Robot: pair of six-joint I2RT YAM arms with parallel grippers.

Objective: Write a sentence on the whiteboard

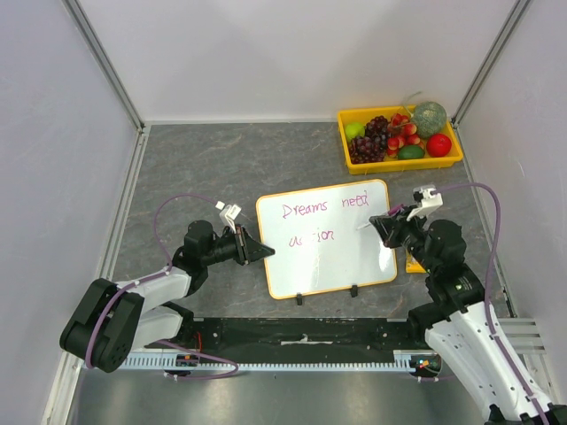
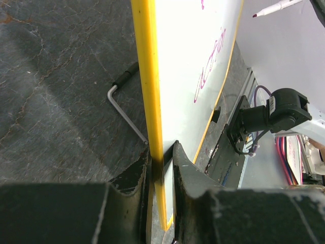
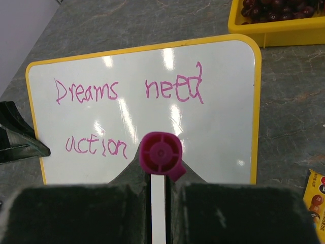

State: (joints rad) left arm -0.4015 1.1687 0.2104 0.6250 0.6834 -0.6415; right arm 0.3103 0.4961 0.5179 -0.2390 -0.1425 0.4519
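The whiteboard [image 1: 332, 257] stands tilted at the middle of the table, orange-framed, on two small black feet. It reads "Dreams need action" in pink. My left gripper [image 1: 264, 251] is shut on the board's left edge; in the left wrist view its fingers [image 2: 185, 165] pinch the yellow frame [image 2: 147, 76]. My right gripper [image 1: 383, 221] is shut on a white marker with a magenta end cap [image 3: 161, 154]. It hovers by the board's right side. The marker's pink tip [image 2: 277, 7] is off the white surface [image 3: 218, 132], right of "action".
A yellow tray [image 1: 403, 164] of fruit sits at the back right, its corner [image 3: 274, 30] just beyond the board. An orange snack packet [image 1: 415, 263] lies right of the board by my right arm. The board's wire stand [image 2: 124, 109] rests on the grey tabletop. Walls enclose three sides.
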